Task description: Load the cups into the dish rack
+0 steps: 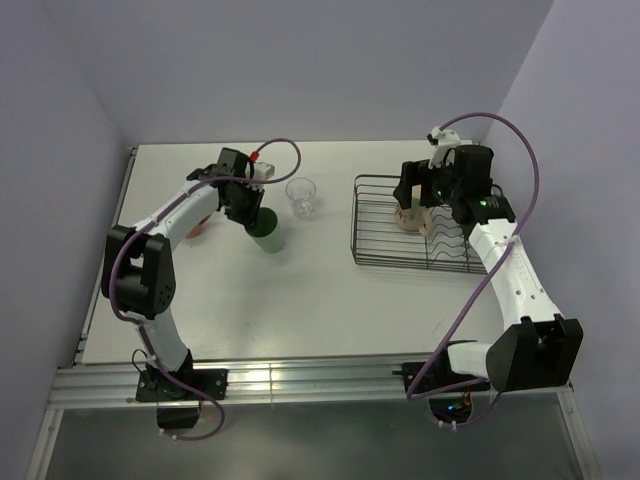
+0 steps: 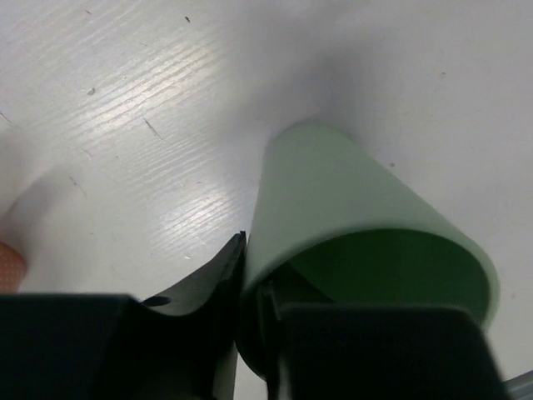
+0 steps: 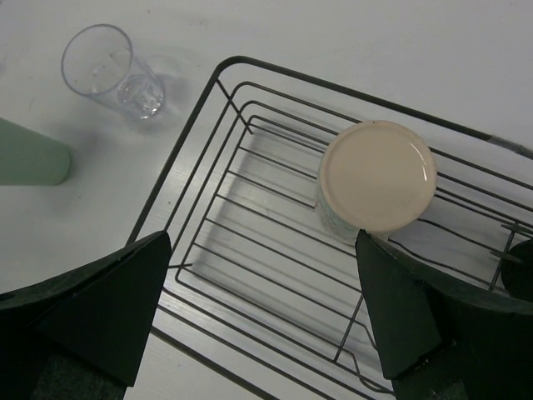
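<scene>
Top cam: left claw (image 1: 250,212) is down on the green tumbler (image 1: 268,238), which stands upright on the table (image 1: 300,300), left of centre. Clear glass (image 1: 301,197) stands near it on the right, not touching. Pinkish mug (image 1: 200,228) shows beside the left arm, mostly hidden. Dish rack (image 1: 356,222) sits on the right half of the table. Right claw (image 1: 418,200) hangs over the rack's far part, above the cream mug (image 1: 408,218) inside it.

Left wrist: I read the left claw (image 2: 258,283) as closed on the green tumbler (image 2: 333,192) at the rim. One finger is outside against the wall, the other is inside the mouth, and the wall is pinched between them. There's an orange-pink blur at the left edge; can't tell what it is.

Right wrist: right claw (image 3: 262,250) is spread wide and holds nothing. Cream mug (image 3: 376,175) stands in the dish rack (image 3: 250,192) with its flat closed face up, so it's inverted. It's nearer the right-hand finger and neither finger touches it. Clear glass (image 3: 112,71) and green tumbler (image 3: 29,154) are on the table outside the rack's left side. There's a dark object at the right edge; can't identify it.
</scene>
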